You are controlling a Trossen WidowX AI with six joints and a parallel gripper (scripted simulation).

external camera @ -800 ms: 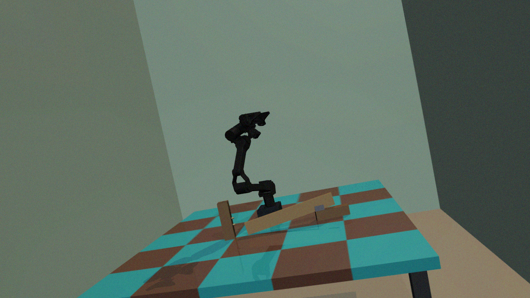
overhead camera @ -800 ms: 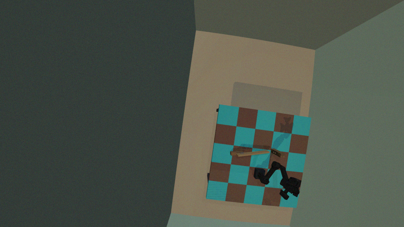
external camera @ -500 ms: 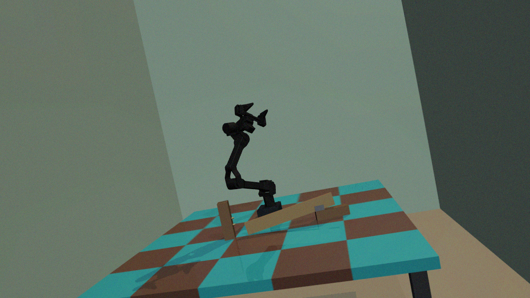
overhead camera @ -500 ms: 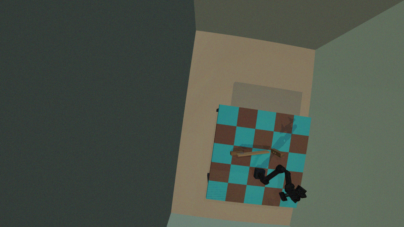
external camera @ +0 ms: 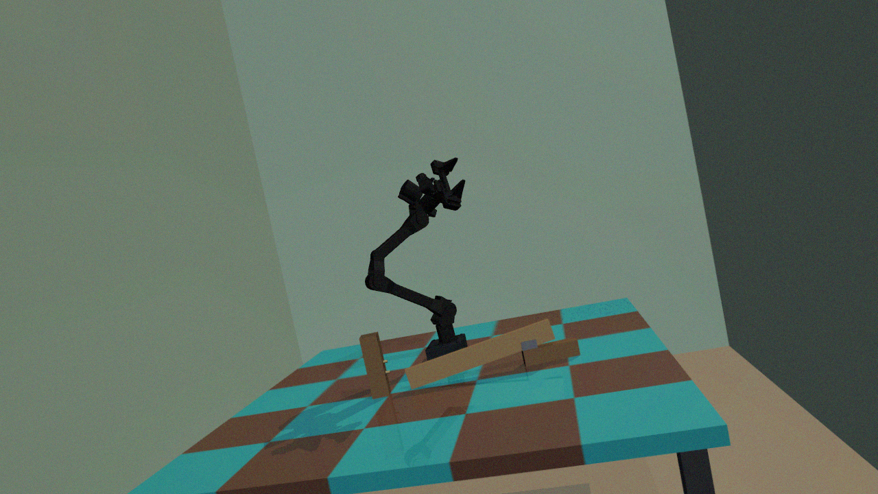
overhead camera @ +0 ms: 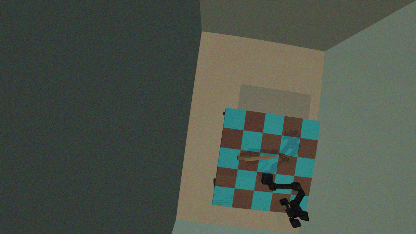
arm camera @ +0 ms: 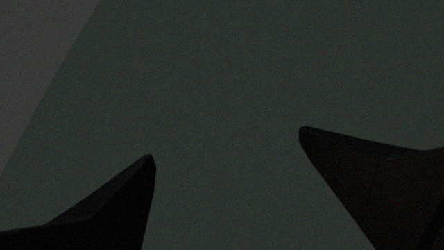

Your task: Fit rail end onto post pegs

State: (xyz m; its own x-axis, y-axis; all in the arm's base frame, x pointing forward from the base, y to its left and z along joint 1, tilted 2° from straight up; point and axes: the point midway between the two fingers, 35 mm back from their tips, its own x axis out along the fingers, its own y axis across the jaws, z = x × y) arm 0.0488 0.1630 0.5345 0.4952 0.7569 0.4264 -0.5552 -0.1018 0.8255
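Note:
The long light wooden rail (overhead camera: 260, 158) (external camera: 479, 355) slopes down toward the post. Its low end is down at the table, a short gap from the post, and its raised end rests at the grey bracket (external camera: 529, 344) on the low footboard block (overhead camera: 240, 158) (external camera: 560, 351). The short wooden post (overhead camera: 285, 158) (external camera: 372, 365) stands upright, with two small pegs (external camera: 386, 361) sticking out toward the rail. The holes in the rail's end cannot be seen. My gripper (external camera: 459, 170) (arm camera: 227, 147) is open and empty, high above the table and well away from the rail and post.
The arm's base (overhead camera: 266, 178) (external camera: 446, 346) stands on the checkered table (overhead camera: 234, 119) (external camera: 644, 399), beside the rail. In the top view the raised arm reaches over the table edge farthest from the far wall. The wrist view shows only fingers and plain room surfaces.

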